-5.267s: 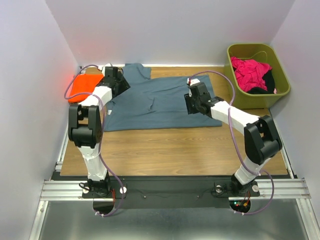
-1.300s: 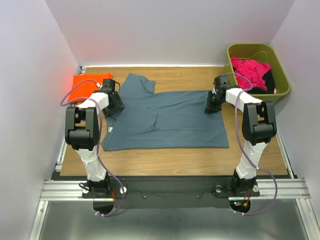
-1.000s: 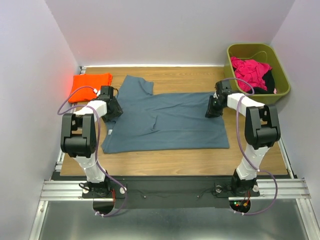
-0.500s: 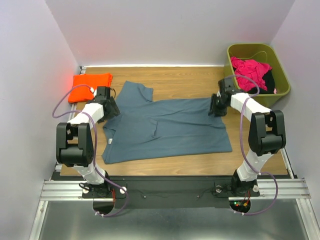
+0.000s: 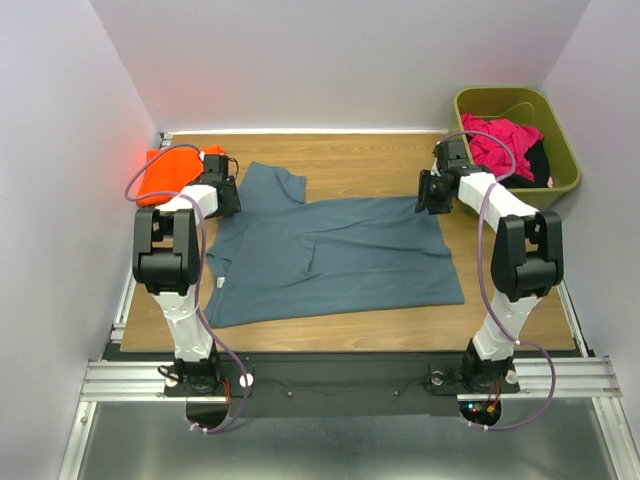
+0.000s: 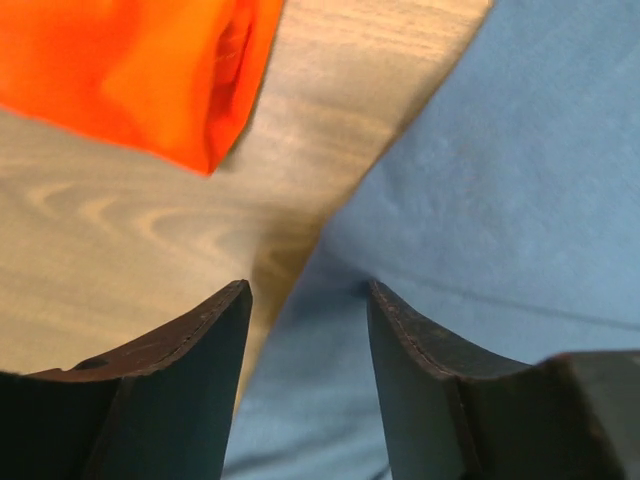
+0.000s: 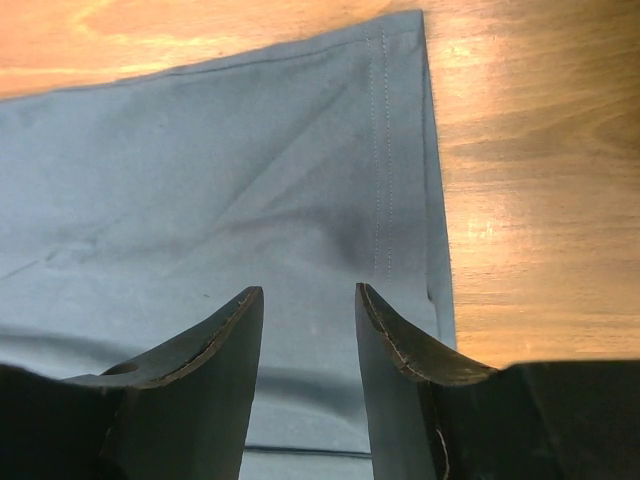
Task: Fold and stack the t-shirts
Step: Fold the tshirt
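On the wooden table [image 5: 350,335] the blue-grey shirt [image 5: 330,255] lies spread flat across the middle, collar end to the left, hem to the right, one sleeve reaching toward the far edge. Folded into a small bundle, the orange shirt [image 5: 160,175] sits in the far left corner, near the spread one but apart from it, with bare wood between them in the left wrist view. The left gripper [image 5: 222,195] hangs over the blue-grey shirt's far left edge by the sleeve, its jaws apart and empty, cloth and wood showing through the gap. The right gripper [image 5: 432,192] hangs over the far right corner of the hem, jaws likewise apart and empty, two rows of hem stitching plain beneath them. Whether either set of fingertips touches the cloth cannot be told. Plain white walls [image 5: 340,60] close the table in on three sides, and a metal rail [image 5: 330,378] carries the arm bases along the near edge. An olive-green bin [image 5: 560,180] stands at the far right corner, holding a heap of pink cloth [image 5: 500,145] and some dark cloth [image 5: 537,160]; what garments these are cannot be made out. The left arm and its purple cable [image 5: 150,170] cover part of the orange shirt. A small pale tag [image 5: 217,283] shows near the blue-grey shirt's near left corner, too small to read.
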Available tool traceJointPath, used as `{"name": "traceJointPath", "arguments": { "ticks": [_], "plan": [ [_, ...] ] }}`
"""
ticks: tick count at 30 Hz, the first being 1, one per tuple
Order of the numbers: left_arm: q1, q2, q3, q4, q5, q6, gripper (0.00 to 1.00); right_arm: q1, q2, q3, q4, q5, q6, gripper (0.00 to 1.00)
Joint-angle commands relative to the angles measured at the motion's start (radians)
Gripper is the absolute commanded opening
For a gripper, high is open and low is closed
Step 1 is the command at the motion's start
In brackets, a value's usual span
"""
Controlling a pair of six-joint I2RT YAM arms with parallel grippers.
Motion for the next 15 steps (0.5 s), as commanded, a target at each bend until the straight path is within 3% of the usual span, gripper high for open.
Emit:
{"name": "traceJointPath", "arguments": {
  "ticks": [1,15],
  "plan": [
    [0.001,0.011,0.070,0.049,0.006,0.038,0.60,-0.002,0.006,0.048,0.011,0.018,-0.027,0.48],
    [0.001,0.112,0.119,0.026,0.046,0.061,0.60,-0.003,0.034,0.093,0.011,0.050,-0.043,0.48]
  ]
}}
